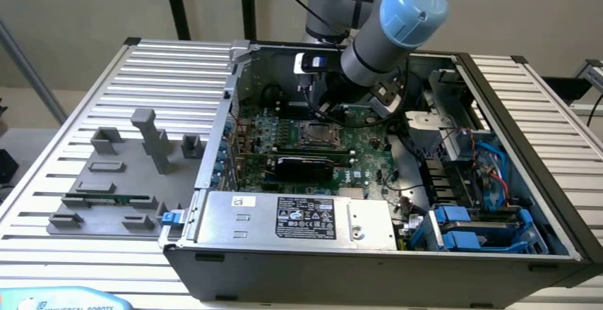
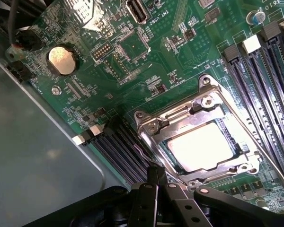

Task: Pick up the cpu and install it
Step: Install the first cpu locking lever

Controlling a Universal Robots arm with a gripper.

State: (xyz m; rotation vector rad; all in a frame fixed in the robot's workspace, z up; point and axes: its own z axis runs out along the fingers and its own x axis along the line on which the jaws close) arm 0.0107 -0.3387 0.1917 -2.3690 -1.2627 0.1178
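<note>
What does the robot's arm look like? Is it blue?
Partly! The arm is a round silver-grey tube with light blue caps on its joints. A black cable loops near the wrist, beside a small black-and-white box. In the wrist view, the gripper is black with little silver screws.

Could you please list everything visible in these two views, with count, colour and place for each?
cpu: one, silvery top, lying in the motherboard's socket.
Socket frame: one, shiny metal, around the cpu.
Motherboard: one, green, inside the case.
Coin battery: one, silvery, on the motherboard.
Computer case: one, dark grey, open on the slatted table.
Power supply: one, silver with a black label, at the case's near edge.
Fixture blocks: several, grey, at the exterior view's left.
Memory stick: one, green, among the fixture blocks.
Arm: one, grey with blue caps, reaching into the case.
Tool: one, black, shut, beside the socket.
</note>
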